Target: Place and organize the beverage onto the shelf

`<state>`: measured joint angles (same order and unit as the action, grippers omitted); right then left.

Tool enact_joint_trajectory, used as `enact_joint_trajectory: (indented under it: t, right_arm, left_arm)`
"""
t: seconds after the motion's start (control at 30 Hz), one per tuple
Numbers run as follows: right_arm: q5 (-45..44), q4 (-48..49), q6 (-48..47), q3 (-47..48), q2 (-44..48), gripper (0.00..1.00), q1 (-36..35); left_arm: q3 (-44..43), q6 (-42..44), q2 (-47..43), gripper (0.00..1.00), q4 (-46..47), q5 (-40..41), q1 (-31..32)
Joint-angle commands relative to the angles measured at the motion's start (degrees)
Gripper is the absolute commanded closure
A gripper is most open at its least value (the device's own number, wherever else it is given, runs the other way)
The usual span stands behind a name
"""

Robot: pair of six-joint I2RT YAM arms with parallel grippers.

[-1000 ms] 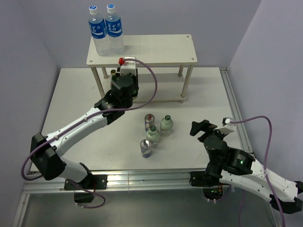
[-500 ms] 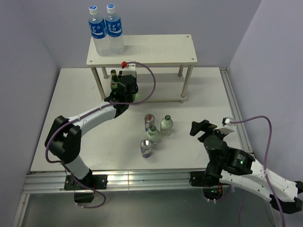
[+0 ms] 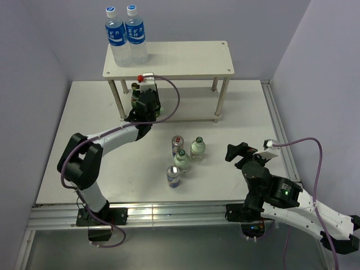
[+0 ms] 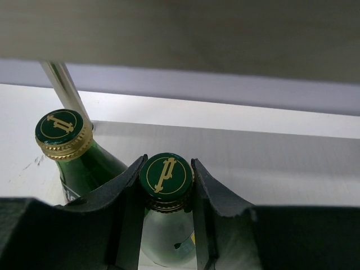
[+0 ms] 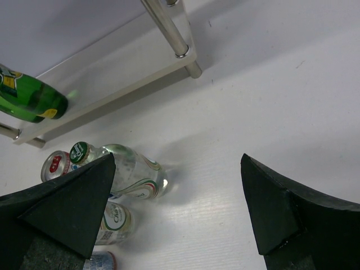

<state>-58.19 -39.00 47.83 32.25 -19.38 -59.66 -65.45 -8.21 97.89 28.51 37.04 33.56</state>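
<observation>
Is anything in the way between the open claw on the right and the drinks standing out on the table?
No, nothing visible. Only bare table lies between the right claw and the nearest clear glass bottle. The other clear bottle and the cans stand just beyond it.

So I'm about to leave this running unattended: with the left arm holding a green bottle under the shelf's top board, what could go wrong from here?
1. The held green bottle stands close beside the other green bottle; a sideways nudge on release could tip it.
2. The left fingers sit just under the top board; lifting straight up would likely hit it, so backing out level seems safer.
</observation>
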Motion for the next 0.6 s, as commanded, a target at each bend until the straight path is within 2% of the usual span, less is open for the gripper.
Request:
enact_joint_trajectory:
  t: [0.0, 0.2, 0.27, 0.4, 0.43, 0.57]
  right_arm:
    - [-1.13, 1.83, -0.46, -0.26, -0.57, 0.01, -0.37]
    - [-1.22, 1.83, -0.29, -0.17, -0.75, 0.0, -0.37]
    - [-1.22, 1.83, -0.37, -0.17, -0.58, 0.01, -0.37]
    - [-1.22, 1.83, -0.46, -0.26, -0.22, 0.01, -0.37]
    - [-1.22, 1.83, -0.46, -0.26, -0.22, 0.0, -0.37]
    - [-1.13, 1.83, -0.46, -0.26, 0.04, 0.0, -0.37]
  left_arm:
    - [-1.7, -0.58, -0.42, 1.0, 12.53, 1.55, -0.69]
    - [-3.89, -0.84, 2.48, 0.99, 10.61, 2.25, -0.78]
    - [-4.25, -0.58, 3.27, 0.93, 9.28, 1.99, -0.87]
    - [-4.33, -0.41, 3.98, 0.64, 8.05, 0.67, -0.78]
    - [-4.6, -0.41, 4.15, 0.53, 7.7, 0.23, -0.78]
    - [-4.95, -0.23, 4.68, 0.36, 5.6, -0.3, -0.78]
